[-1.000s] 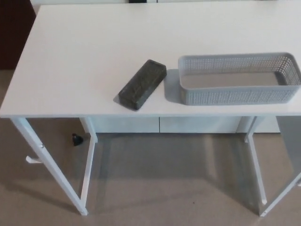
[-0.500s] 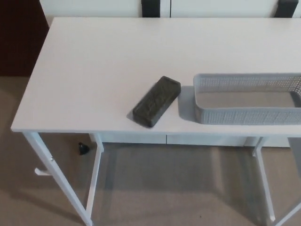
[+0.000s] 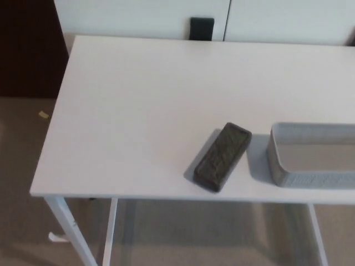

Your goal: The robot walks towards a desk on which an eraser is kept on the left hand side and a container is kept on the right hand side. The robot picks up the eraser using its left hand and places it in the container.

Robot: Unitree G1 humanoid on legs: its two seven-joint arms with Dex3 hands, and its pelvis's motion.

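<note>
Eraser first: a dark grey-black rectangular block eraser (image 3: 222, 157) with a rough, felt-like top and rounded corners lies flat on the white, smooth, matte rectangular surface (image 3: 144, 111). It sits near the front edge, turned on a diagonal, its far end pointing toward the back right and its near end toward the front left. Just beside it to the right, apart from it by a narrow strip of bare white, stands the light grey perforated plastic container (image 3: 310, 162), a shallow oblong basket with rounded corners and fine holes through its walls; its right part runs out of the picture. The eraser lies outside the container, and the container's floor that I can see holds nothing.

The surface rests on thin white metal legs (image 3: 69, 233) over a beige carpeted floor (image 3: 25, 149). Behind the far edge is a pale wall panel with a small black rectangular object (image 3: 202, 29) set against it, and a dark area fills the upper left corner.

Neither of my arms nor my hands appears in the head view, so I cannot tell how my fingers are set, nor how the eraser lies relative to them.
</note>
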